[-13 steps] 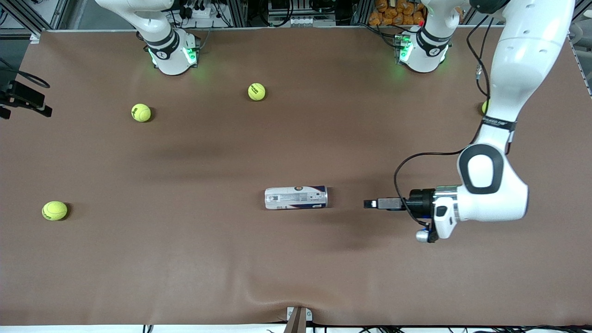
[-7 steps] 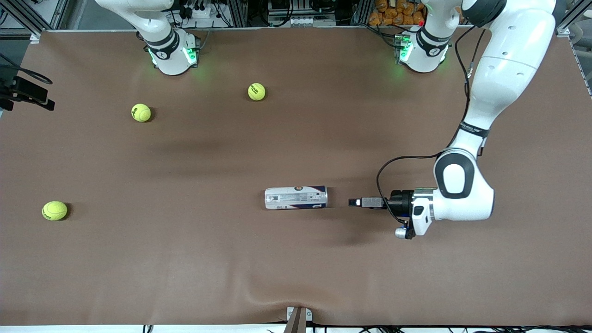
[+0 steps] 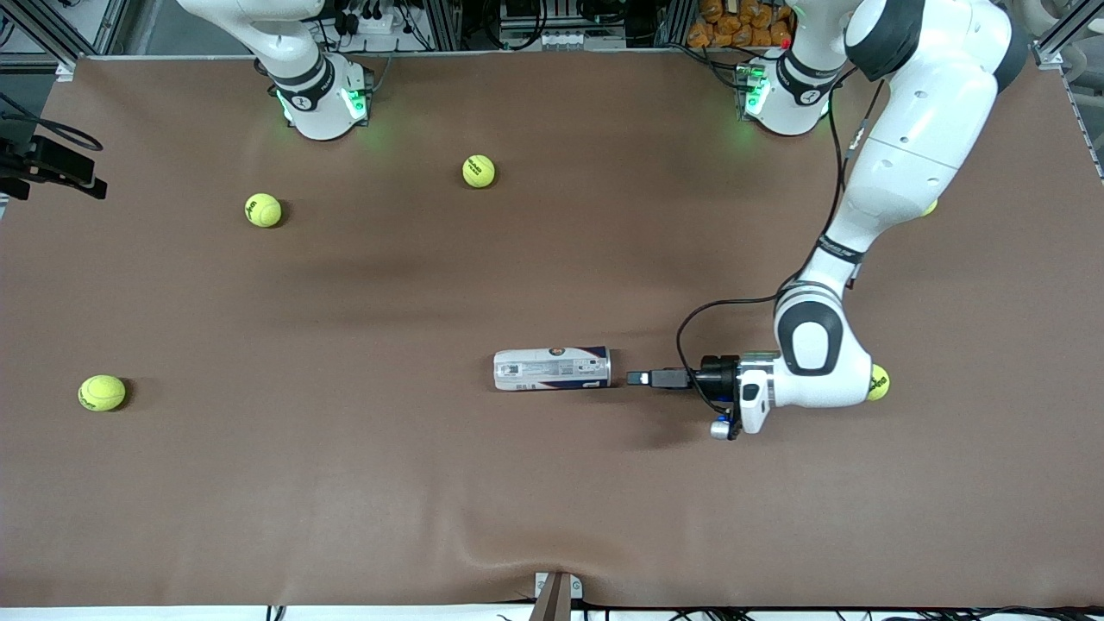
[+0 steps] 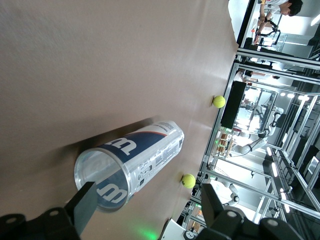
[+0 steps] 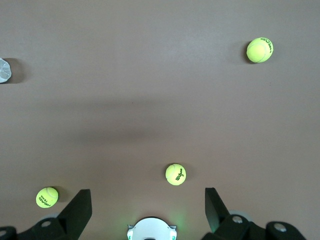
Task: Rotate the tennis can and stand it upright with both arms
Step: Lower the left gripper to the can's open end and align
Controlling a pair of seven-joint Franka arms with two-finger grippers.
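Note:
The tennis can (image 3: 552, 369) lies on its side on the brown table, its length running between the two arms' ends. In the left wrist view the tennis can (image 4: 135, 160) turns its clear round end toward me. My left gripper (image 3: 638, 378) is held level just above the table, a short gap from the can's end that faces the left arm's end. In its own view the left gripper (image 4: 148, 195) is open, and one finger (image 4: 85, 207) overlaps the can's rim. My right gripper (image 5: 146, 197) hangs open and empty high over the table by its base (image 3: 321, 102). The can (image 5: 4, 70) shows there only as a sliver.
Loose tennis balls lie about: one (image 3: 479, 171) and another (image 3: 263, 210) near the right arm's base, one (image 3: 102, 392) toward the right arm's end. A fourth ball (image 3: 878, 382) peeks out beside the left arm's wrist. A small metal bracket rises at the table's near edge.
The left arm has swung in along the table, carrying its gripper from well short of the can to just off its end. The can and the balls have not moved.

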